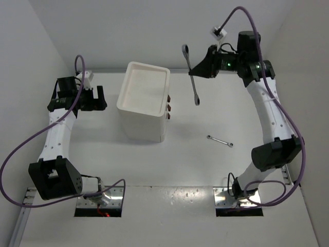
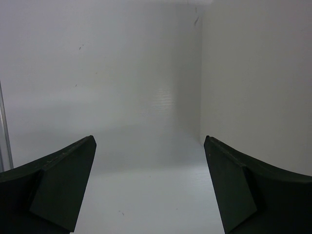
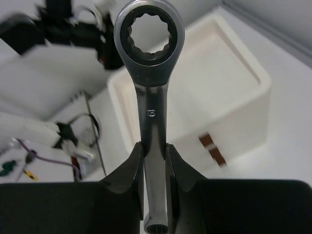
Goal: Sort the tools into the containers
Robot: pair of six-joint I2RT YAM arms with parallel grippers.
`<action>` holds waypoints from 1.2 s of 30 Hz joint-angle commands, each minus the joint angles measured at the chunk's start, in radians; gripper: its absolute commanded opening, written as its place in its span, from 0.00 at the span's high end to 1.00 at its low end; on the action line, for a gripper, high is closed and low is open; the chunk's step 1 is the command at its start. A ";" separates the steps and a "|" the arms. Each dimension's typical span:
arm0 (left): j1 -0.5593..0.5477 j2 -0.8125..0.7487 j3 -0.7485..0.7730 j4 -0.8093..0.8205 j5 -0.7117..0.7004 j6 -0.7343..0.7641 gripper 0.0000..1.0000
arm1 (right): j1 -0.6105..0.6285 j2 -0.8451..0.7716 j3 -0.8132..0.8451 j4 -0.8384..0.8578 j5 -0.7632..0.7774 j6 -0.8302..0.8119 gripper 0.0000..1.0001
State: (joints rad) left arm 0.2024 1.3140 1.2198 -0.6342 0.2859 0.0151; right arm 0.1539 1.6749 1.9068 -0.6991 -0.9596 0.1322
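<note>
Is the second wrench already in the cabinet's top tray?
No, the small wrench lies on the table, right of the cabinet.

Cabinet [image 1: 143, 110] stands on the desk [image 1: 195, 170], left of centre and toward the far side. Its tray top [image 1: 146, 85] faces up and its drawer handles [image 1: 168, 107] face right.

Left claw [image 1: 97, 98] sits just left of the cabinet, apart from it.

Right claw [image 1: 198, 69] is raised off the desk, right of the cabinet and alongside its far part. Larger wrench [image 1: 191, 74] sits between its fingers [image 3: 129, 168], ring end sticking out past the fingertips; from overhead it lies between cabinet and claw.

Smaller wrench [image 1: 220, 140] lies flat on the desk, right of the cabinet and well apart from it, nearer the arm bases than the larger wrench.
</note>
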 commanded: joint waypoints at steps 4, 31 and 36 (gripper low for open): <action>0.011 -0.025 0.020 0.030 0.010 -0.024 0.00 | 0.110 0.035 0.023 0.605 -0.033 0.596 1.00; 0.011 -0.044 -0.054 0.057 -0.027 -0.015 0.00 | 0.443 0.287 0.146 0.317 0.671 0.438 1.00; 0.011 -0.044 -0.054 0.057 -0.036 -0.015 0.00 | 0.452 0.321 0.101 0.317 0.691 0.449 1.00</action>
State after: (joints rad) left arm 0.2024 1.3041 1.1671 -0.6113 0.2550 -0.0010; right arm 0.5987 1.9762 2.0033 -0.4133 -0.3035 0.5949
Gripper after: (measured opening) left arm 0.997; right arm 0.164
